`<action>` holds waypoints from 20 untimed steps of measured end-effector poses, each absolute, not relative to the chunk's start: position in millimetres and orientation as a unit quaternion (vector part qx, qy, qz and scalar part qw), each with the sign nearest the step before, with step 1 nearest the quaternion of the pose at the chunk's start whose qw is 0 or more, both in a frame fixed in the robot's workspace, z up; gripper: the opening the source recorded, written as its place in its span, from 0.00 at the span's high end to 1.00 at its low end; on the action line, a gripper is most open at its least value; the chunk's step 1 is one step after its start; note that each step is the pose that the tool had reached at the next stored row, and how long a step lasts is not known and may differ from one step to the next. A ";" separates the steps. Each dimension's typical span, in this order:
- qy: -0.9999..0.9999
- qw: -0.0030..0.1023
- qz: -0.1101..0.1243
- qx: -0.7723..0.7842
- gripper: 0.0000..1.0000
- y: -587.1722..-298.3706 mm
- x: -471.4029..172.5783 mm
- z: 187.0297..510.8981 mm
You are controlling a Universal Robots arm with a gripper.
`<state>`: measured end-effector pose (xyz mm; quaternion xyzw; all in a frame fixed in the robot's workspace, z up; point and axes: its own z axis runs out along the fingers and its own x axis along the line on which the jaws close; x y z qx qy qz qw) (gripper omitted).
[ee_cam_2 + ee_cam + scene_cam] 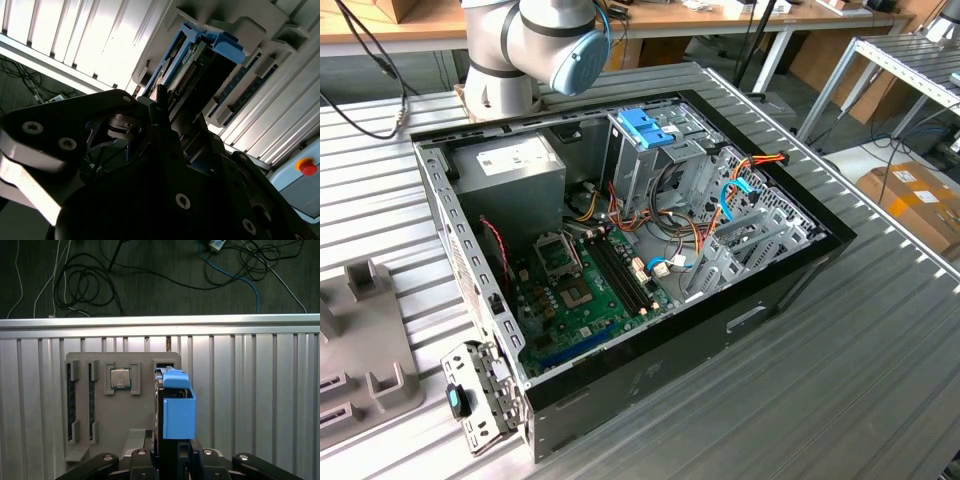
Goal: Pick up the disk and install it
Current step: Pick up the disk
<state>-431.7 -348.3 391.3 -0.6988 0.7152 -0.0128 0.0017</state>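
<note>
gripper (pixel 172 457) closed on the disk (pixel 177 410) (edge-on, blue carrier rails), over grey fixture tray (pixel 100 415) on ribbed table (pixel 250 390), open PC case (pixel 670 370) in exterior view

Disk (pixel 178 410) — matt blue plastic, table (pixel 260 390) — ribbed bare metal, dull sheen

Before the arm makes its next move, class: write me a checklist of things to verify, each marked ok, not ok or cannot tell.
1. The disk stands on edge in the grey holder: ok.
2. The hand is in line with the disk: ok.
3. The computer case is open: ok.
4. Free bay in the metal cage: cannot tell.
5. Loose cables clear of the cage: not ok, they lie beside it.
</note>
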 end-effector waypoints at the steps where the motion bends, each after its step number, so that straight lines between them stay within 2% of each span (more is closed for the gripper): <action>1: 0.715 0.002 -0.013 -0.699 0.65 -348.3 -431.7 391.6; 10: 0.715 0.002 -0.013 -0.699 0.65 -348.3 -431.7 405.9; 20: 0.715 0.002 -0.013 -0.699 0.65 -348.3 -431.7 442.2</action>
